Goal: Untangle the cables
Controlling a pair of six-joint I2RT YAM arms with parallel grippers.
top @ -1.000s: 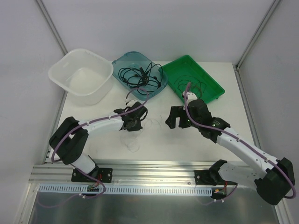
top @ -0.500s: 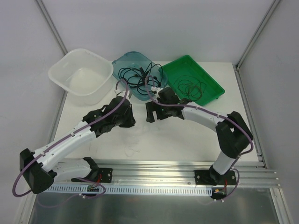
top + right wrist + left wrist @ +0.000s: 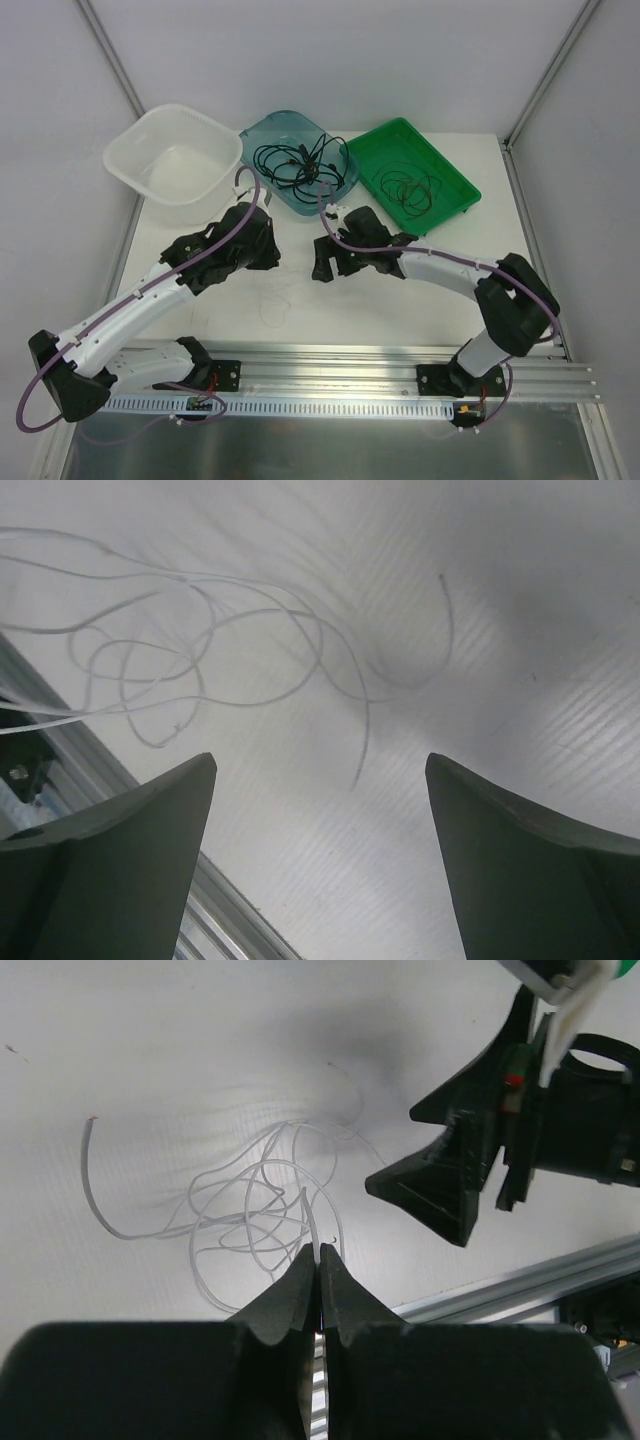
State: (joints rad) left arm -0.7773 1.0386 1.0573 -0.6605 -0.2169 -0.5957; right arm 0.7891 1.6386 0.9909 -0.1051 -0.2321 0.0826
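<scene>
Pinched shut, the left gripper (image 3: 318, 1260) is found holding one strand of the white cable tangle (image 3: 258, 1216), which is spread on the table (image 3: 420, 300) beneath the wide-parted right gripper (image 3: 320, 765); it is judged light, limp, snag-prone, best taken near a free end.

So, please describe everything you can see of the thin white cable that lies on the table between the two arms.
The white cable is very thin, pale and flexible, and looks like plastic. It is tangled in several loose, overlapping loops and lies flat on the white table. One free end curves away to the side. One strand runs up into the shut tips of the left gripper and seems to be pinched there. The open right gripper hovers above without touching it.
</scene>
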